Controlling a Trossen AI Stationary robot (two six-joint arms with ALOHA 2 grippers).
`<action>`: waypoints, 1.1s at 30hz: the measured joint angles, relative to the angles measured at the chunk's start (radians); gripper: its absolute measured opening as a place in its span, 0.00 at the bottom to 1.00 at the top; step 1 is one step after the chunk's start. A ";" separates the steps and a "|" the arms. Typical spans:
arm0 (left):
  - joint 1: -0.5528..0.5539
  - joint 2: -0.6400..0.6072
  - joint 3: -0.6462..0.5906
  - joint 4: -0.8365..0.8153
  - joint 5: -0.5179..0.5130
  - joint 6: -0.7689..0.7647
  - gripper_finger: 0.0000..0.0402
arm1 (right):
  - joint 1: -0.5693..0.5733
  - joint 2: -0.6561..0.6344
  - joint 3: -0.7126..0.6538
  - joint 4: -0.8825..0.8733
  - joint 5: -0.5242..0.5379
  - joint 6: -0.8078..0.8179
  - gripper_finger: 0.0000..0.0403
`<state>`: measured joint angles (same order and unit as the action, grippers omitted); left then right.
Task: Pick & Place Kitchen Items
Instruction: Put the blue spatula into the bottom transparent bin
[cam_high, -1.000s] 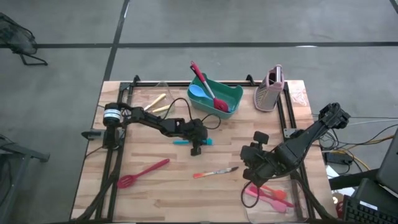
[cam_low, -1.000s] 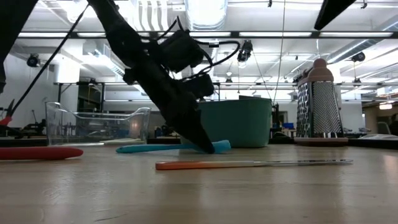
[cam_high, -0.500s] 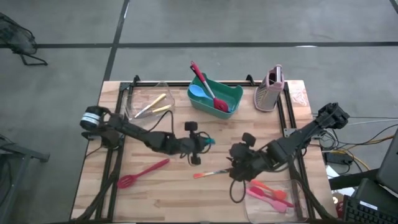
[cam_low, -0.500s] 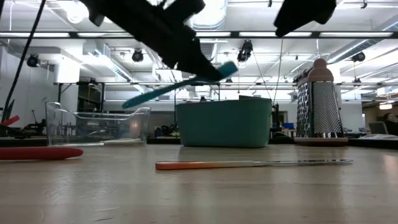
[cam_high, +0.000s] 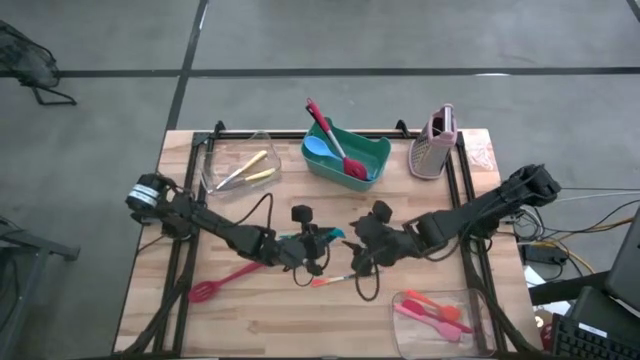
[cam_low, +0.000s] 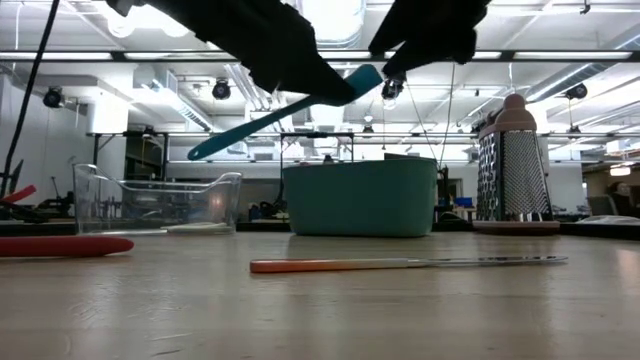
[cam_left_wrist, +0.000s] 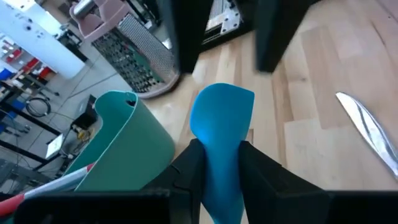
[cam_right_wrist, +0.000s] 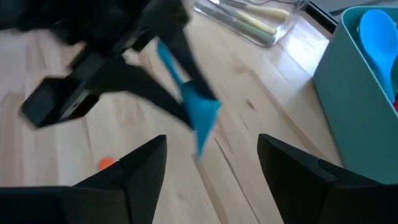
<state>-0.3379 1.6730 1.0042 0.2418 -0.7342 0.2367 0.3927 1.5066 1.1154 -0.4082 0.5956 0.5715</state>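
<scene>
- Left gripper (cam_high: 318, 243): fingers clamped on the blade end of a teal flat-bladed plastic spatula (cam_low: 285, 108), carried in the air over the middle of the wooden table (cam_high: 280, 320); in the low view the handle slopes down, away from the fingers.
- Left wrist view: the spatula's blade (cam_left_wrist: 222, 118) juts out between the two dark fingers (cam_left_wrist: 186, 171), square and centred, so the grip looks sound.
- Right gripper (cam_high: 360, 250): jaws spread wide and holding nothing, just beside the left gripper and facing it; its wrist view frames the spatula between the two open fingers (cam_right_wrist: 138, 168).
- Step in hand, as judged: either a hand-over to the right arm or a carry to the teal rectangular plastic bin (cam_high: 346, 153) at the table's far edge, which already holds a blue spoon and a red utensil.
- For a hand-over: the right fingers should close on a free stretch of the spatula before the left lets go; possibly little blade is free, though the views are too blurred to be sure.
- Beneath both grippers: an orange-handled metal knife (cam_low: 400, 264) lies flat toward the near edge; a dropped spatula could strike it.
- Red slotted plastic spoon (cam_high: 232, 277): flat near the table's near-left corner, not yet collected.
- Pink-grey upright metal grater (cam_high: 436, 146): at the far-right corner, well clear.
</scene>
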 joint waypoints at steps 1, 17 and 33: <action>-0.001 0.000 0.000 0.004 -0.002 0.000 0.19 | -0.008 0.000 -0.012 0.027 -0.012 -0.003 0.62; -0.020 0.000 0.001 0.044 -0.022 0.026 0.19 | -0.088 0.000 -0.104 0.236 -0.129 -0.070 0.45; -0.020 -0.002 0.001 0.043 -0.022 0.024 0.23 | -0.095 0.000 -0.100 0.268 -0.182 -0.128 0.05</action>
<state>-0.3584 1.6711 1.0057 0.2844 -0.7559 0.2608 0.2977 1.5066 1.0153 -0.1398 0.4133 0.4435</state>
